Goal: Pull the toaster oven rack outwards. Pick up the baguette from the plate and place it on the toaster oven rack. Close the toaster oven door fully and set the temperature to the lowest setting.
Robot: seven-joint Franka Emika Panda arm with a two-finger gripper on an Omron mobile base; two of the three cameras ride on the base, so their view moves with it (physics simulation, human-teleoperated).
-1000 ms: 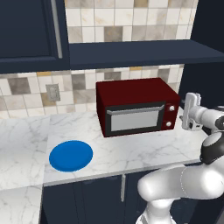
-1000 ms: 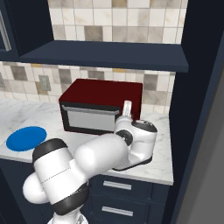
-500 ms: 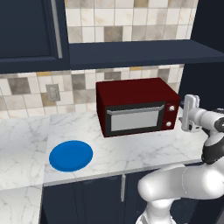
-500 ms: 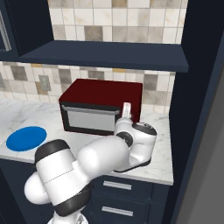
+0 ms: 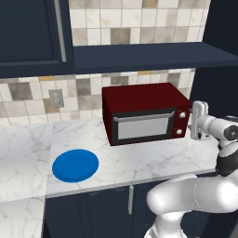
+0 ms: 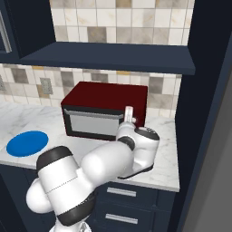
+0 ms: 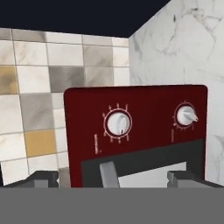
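The gripper (image 7: pixel 112 177), fingers wide, faces the oven (image 5: pixel 145 113); its small knob (image 7: pixel 118 123) looks stiff and smooth, so pinch its sides.

The toaster oven (image 5: pixel 146 113) is a dark red box standing upright on the counter against the tiled wall. The toaster oven door (image 5: pixel 144 127) is a black frame around a pale grey glass pane; it stands shut and vertical, flush with the oven front. Two pale knobs (image 7: pixel 118 123) sit on the oven's right panel. The plate (image 5: pixel 75 165), a flat round bright blue disc, lies bare at 8 o'clock from the oven, well apart from it.
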